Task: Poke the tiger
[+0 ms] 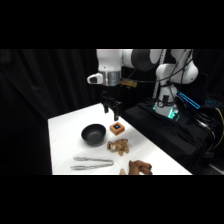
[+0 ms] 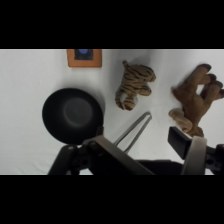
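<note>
The gripper [image 2: 145, 150] fills the wrist view's bottom edge, fingers spread apart and holding nothing. This view best shows the tiger's [image 2: 134, 86] dark stripes on tan; from the side it is a lumpy tan toy [image 1: 119, 146]. The arm [image 1: 125, 62] reaches in from the upper right, gripper [image 1: 112, 111] hanging above the table [image 1: 65, 130], well above the tiger, which lies between bowl [image 1: 93, 134], cube [image 1: 117, 128] and tongs [image 1: 92, 163].

Black bowl [image 2: 73, 114], orange cube [image 2: 84, 57] (blue top), metal tongs [image 1: 92, 163], brown toy [image 2: 196, 102], possibly a monkey
</note>
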Tool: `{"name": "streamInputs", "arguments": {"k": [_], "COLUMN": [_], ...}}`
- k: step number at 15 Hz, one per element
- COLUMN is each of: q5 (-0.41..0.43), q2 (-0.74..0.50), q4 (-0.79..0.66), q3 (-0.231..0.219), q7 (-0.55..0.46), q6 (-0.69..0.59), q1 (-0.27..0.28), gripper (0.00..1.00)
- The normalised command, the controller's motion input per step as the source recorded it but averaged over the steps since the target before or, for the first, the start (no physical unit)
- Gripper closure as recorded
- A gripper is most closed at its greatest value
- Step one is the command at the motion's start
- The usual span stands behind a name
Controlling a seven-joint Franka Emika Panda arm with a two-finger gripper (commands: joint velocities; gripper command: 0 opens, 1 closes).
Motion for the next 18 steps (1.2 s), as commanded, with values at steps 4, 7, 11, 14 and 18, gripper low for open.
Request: {"name": "streamInputs", "arguments": {"k": [4,7,11,14,18], "q5": [-0.142,-0.141,-0.14,-0.14,-0.128], "q2": [0.0,0.14,0.2,0.26,0.29], "q4": [-0.18,-0.06,-0.02,0.03,0.07], "q3": [0.034,0.008,-0.009,-0.031,-0.043], "q7": [0.25,0.18,0.13,0.1,0.09], "q6": [0.36,0.33,0.29,0.28,0.26], "q1": [0.037,0.024,0.033,0.046,0.075], "gripper": [0.53,0.76,0.98,0.97,0.94]}}
